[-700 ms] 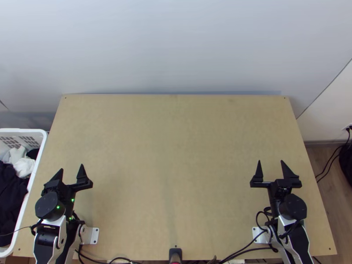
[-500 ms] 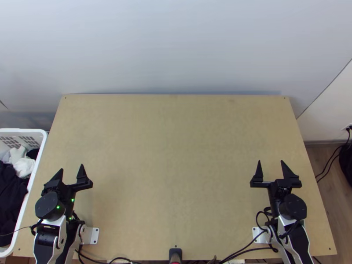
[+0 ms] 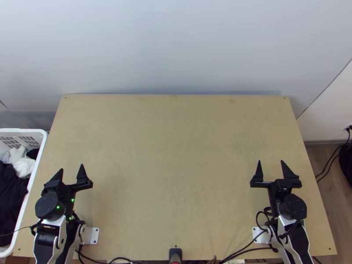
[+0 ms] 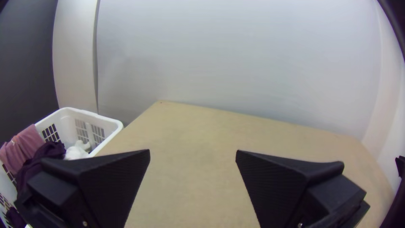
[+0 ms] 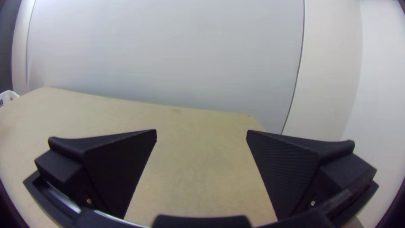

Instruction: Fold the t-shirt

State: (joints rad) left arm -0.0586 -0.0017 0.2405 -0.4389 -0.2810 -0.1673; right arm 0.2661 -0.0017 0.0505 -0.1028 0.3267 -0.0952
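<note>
In the top view my left gripper (image 3: 71,167) stands open over the near left part of the wooden table (image 3: 171,145), nothing between its fingers. On the near right, my right gripper (image 3: 270,163) is also open and holds nothing. The left wrist view has the left gripper (image 4: 193,153) with its two black fingers wide apart. In the right wrist view the right gripper (image 5: 201,131) shows the same wide gap, with bare tabletop beyond. I cannot tell whether a t-shirt is among the dark cloth (image 3: 11,187) and white cloth (image 3: 24,167) bunched in the basket.
A white basket (image 3: 37,160) stands beside the table's left edge; a pink cloth (image 4: 26,145) hangs over its rim in the left wrist view. Behind the table's far edge rises a pale wall (image 3: 176,44). Black cables (image 3: 242,251) run along the near edge.
</note>
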